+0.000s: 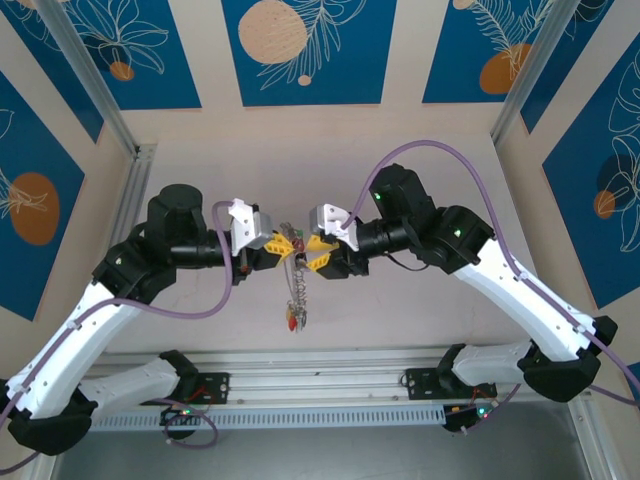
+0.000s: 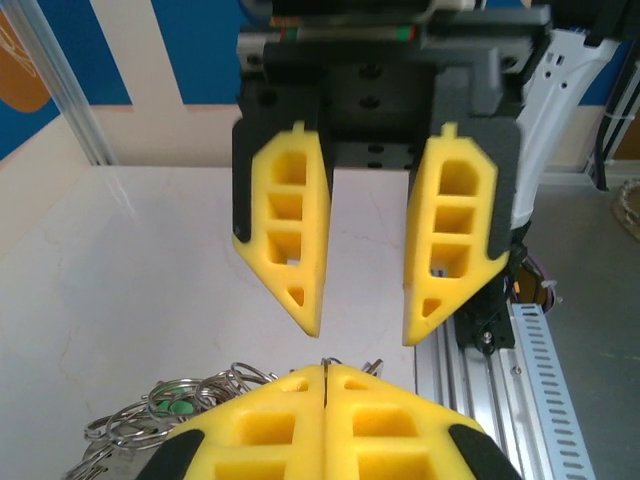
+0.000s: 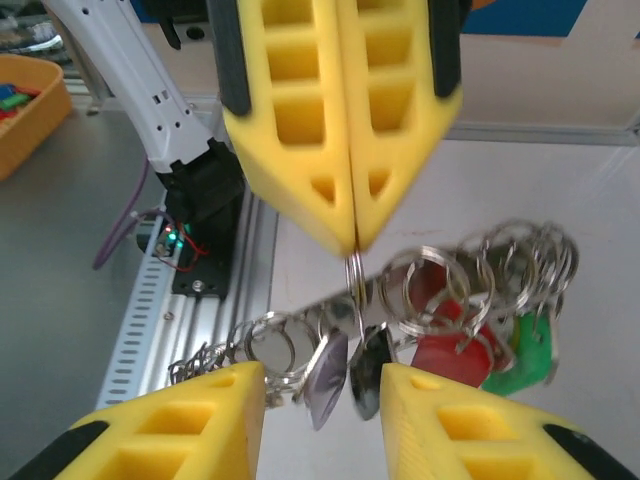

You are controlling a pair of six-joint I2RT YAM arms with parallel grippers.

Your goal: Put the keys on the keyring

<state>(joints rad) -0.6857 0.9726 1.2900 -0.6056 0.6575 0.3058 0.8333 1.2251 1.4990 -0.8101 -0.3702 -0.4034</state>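
Note:
My left gripper [image 2: 327, 368] and right gripper [image 1: 318, 250] meet tip to tip above the table's middle. The left gripper's yellow fingers [image 3: 345, 120] are shut on a thin metal ring [image 3: 353, 272]; whether it is the keyring itself I cannot tell. The bunch hangs from that ring: a lilac key [image 3: 327, 382], a black key [image 3: 372, 375], red tags [image 3: 452, 352], a green tag [image 3: 525, 362] and several split rings [image 3: 425, 285]. From above the keys [image 1: 294, 300] dangle in a string. My right gripper [image 3: 318, 372] is open, its fingers [image 2: 290, 230] either side of the lilac and black keys.
An aluminium rail [image 1: 320, 385] runs along the near table edge by the arm bases. A purple cable [image 1: 440, 150] loops over the right arm. Metal frame posts [image 1: 95, 85] stand at the back corners. An orange bin [image 3: 25, 105] sits off the table.

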